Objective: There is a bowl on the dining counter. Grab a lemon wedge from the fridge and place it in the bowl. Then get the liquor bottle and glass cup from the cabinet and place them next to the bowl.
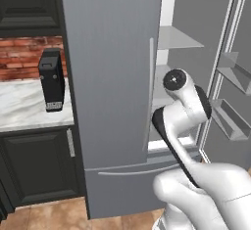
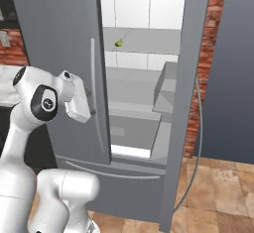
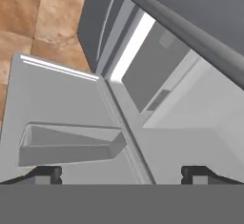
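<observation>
In the left base view, the fridge point(image 1: 112, 77) is seen with its right-hand door swung open and its left door shut; one black appliance point(image 1: 52, 80) stands on the marble worktop point(image 1: 24, 104) beside it, and two door bins are counted on the open door. The step in hand is judged to be the fetching of the lemon wedge, with nothing yet grasped. In the right base view, one lemon wedge point(image 2: 119, 42) is seen lying alone on an upper shelf point(image 2: 144, 41), well above and beyond the hand, which is held near the shut door's handle. In the hand view, the gripper point(image 3: 121, 173) is seen with its jaws spread wide and empty, aimed down at the lower interior and one door bin point(image 3: 71, 147). The next move is judged to call for the hand to be raised and carried in to that upper shelf.
</observation>
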Robot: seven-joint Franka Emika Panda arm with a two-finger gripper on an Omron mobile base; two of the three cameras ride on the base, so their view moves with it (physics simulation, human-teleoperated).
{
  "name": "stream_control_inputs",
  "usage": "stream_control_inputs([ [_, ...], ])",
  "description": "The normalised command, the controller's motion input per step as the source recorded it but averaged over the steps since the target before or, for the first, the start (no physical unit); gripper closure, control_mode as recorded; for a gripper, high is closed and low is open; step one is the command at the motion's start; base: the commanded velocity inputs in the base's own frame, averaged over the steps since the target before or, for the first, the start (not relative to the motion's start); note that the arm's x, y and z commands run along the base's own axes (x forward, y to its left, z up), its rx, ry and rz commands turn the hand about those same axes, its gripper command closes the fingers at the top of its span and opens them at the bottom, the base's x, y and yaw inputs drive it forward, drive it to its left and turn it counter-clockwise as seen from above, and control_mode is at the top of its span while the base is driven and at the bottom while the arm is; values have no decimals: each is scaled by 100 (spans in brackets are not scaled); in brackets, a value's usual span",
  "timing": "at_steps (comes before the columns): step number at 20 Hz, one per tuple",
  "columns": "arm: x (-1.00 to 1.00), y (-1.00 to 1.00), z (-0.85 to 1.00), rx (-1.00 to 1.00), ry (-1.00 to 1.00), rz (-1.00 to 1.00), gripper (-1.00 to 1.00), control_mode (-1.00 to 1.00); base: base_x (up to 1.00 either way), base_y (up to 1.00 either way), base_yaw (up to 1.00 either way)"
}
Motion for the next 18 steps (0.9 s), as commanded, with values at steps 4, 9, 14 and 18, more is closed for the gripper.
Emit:
stream_control_inputs([
  [4, 54, 21, 0, 4, 3, 28, -100, -100, 0, 0, 0],
  [9, 40, 14, 5, -7, 9, 22, -100, -100, 0, 0, 0],
  [14, 11, 8, 3, -15, 3, 26, -100, -100, 0, 0, 0],
  [18, 20, 19, 0, -6, 0, 39, -100, -100, 0, 0, 0],
])
